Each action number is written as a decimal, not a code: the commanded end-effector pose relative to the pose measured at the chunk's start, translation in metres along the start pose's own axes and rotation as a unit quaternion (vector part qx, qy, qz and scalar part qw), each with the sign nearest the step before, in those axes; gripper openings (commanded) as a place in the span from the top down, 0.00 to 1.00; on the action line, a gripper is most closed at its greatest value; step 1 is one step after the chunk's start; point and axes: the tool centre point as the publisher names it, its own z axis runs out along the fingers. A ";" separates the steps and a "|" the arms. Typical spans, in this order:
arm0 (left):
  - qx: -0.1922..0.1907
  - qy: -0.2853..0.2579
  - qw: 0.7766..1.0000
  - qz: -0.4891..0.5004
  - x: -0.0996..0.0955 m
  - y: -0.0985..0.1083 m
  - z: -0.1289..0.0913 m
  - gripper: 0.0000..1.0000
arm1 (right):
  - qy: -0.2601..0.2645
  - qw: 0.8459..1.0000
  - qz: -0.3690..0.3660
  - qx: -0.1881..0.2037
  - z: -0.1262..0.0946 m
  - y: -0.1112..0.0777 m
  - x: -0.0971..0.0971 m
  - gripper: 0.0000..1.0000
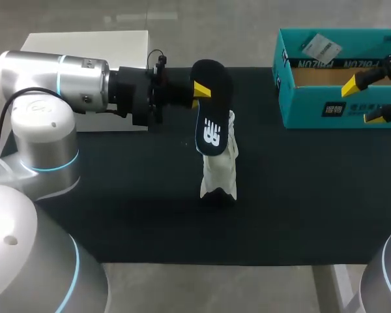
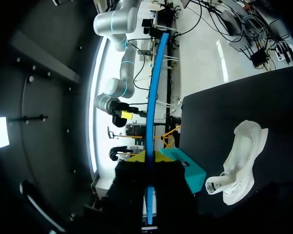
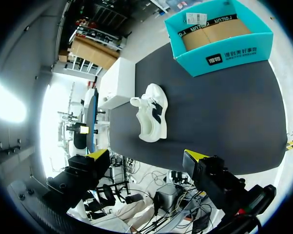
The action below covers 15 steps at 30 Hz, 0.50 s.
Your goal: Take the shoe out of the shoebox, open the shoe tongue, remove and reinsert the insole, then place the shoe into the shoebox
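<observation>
The left claw is clamped on the black insole, holding it in the air just above the white shoe, which sits on the dark tabletop. The right claw hangs with its fingers apart and nothing between them, near the teal shoebox.

Your left arm stretches level across from the left side, and its gripper is clamped on the insole from both sides. Your right gripper sits at the far right, its yellow-tipped fingers spread wide apart and holding nothing.
</observation>
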 end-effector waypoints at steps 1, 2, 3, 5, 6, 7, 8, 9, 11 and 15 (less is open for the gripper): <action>0.019 0.006 0.998 -0.064 0.001 0.002 -0.003 1.00 | -0.001 1.000 0.001 0.000 0.001 0.000 0.000 0.00; 0.025 0.012 0.996 -0.081 0.002 0.003 -0.005 1.00 | -0.001 1.000 0.001 0.000 0.001 0.000 0.000 0.00; 0.040 0.019 0.993 -0.109 0.005 0.003 -0.007 1.00 | -0.001 1.000 0.001 0.000 0.001 0.000 0.000 0.00; 0.060 0.036 0.986 -0.154 0.015 0.000 -0.010 1.00 | -0.001 1.000 0.001 0.000 0.001 0.000 0.000 0.00; 0.072 0.047 0.980 -0.177 0.022 -0.002 -0.011 1.00 | -0.001 1.000 0.001 0.000 0.001 0.000 0.000 0.00; 0.082 0.058 0.974 -0.202 0.028 -0.004 -0.011 1.00 | -0.001 1.000 0.001 0.000 0.001 0.000 0.000 0.00; 0.083 0.068 0.972 -0.210 0.035 -0.005 -0.010 1.00 | -0.001 1.000 0.001 0.000 0.001 0.000 0.000 0.00; 0.088 0.074 0.969 -0.221 0.042 -0.007 -0.010 1.00 | -0.001 1.000 0.001 0.000 0.001 0.000 0.000 0.00; 0.097 0.086 0.960 -0.247 0.053 -0.010 -0.009 1.00 | -0.001 1.000 0.001 0.000 0.001 0.000 0.000 0.00; 0.096 0.105 0.955 -0.260 0.076 -0.019 -0.008 1.00 | -0.001 1.000 0.001 0.000 0.001 0.000 0.000 0.00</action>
